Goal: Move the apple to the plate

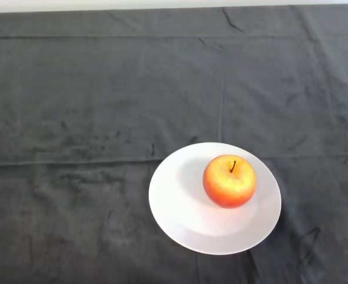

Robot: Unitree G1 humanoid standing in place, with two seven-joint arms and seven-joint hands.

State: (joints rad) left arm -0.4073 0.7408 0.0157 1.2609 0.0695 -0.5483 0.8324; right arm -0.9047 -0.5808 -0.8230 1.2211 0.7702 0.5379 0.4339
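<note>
A red and yellow apple (230, 181) stands upright, stem up, on a white round plate (174, 204). It rests a little right of the plate's middle. The plate lies on the dark cloth in the lower right part of the head view.
The dark cloth (91, 118) covers the whole table, with creases running across it. The table's far edge (162, 7) shows as a pale strip at the top.
</note>
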